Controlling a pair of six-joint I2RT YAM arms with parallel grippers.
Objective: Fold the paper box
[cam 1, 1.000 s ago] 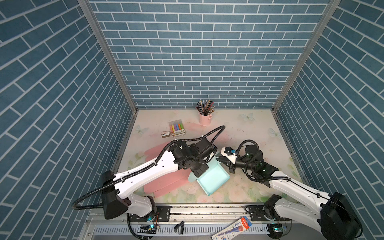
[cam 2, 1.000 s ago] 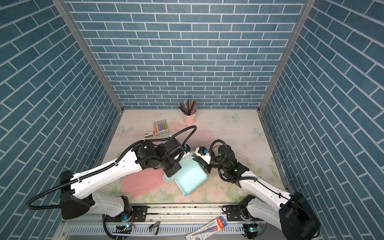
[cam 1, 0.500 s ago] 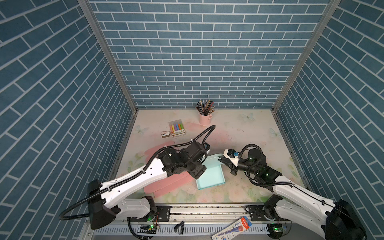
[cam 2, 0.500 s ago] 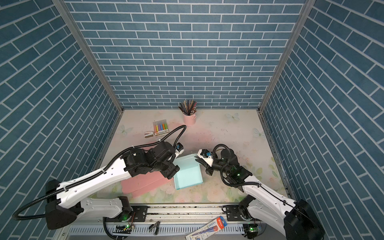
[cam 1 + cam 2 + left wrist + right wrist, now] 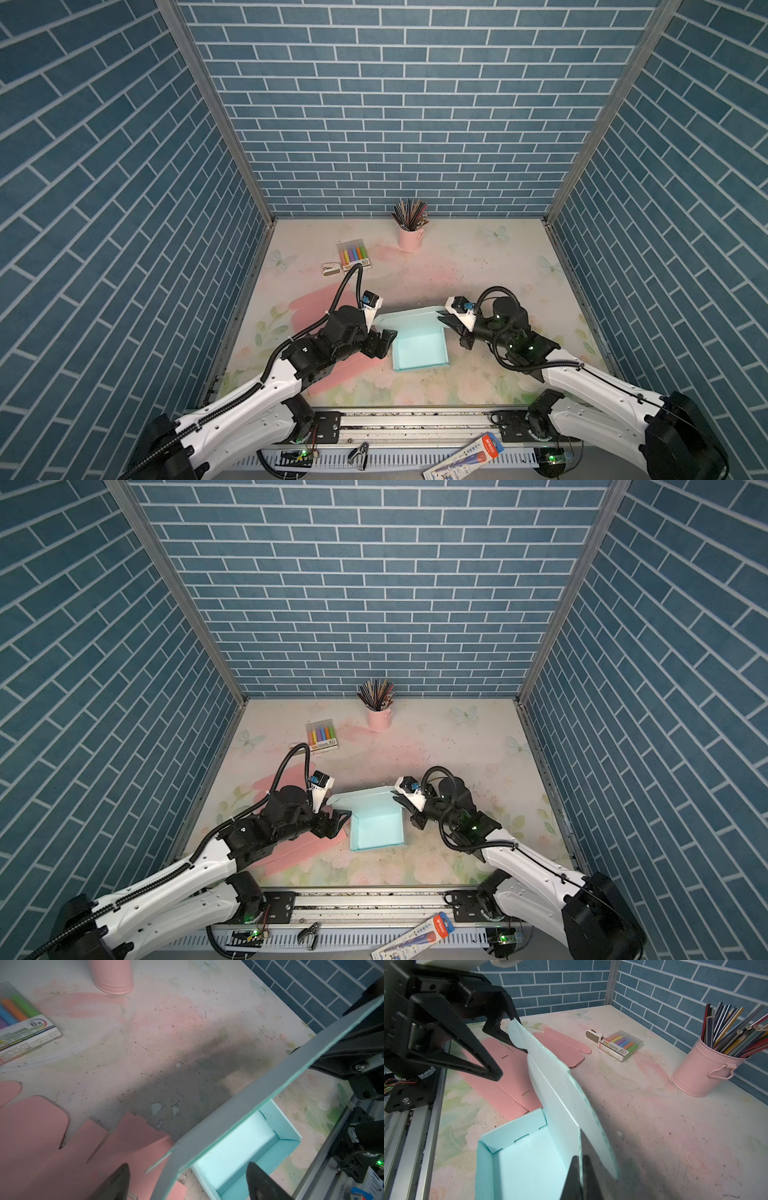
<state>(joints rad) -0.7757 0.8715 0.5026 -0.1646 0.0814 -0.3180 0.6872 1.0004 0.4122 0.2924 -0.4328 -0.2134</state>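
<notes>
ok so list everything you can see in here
teal paper box: 1, teal, table centre, lid flap raised
flat box blank: 1, pink, table, left of box
highlighter pack: 1, multicoloured, far left
small object: 1, white, beside highlighter pack
bucket of pencils: 1, pink, back centre
clip: 1, black, front rail
packaged item: 1, blue and orange, front rail
table: 1, floral pastel
left gripper: 1, black, open beside box
right gripper: 1, black, shut on lid flap
</notes>
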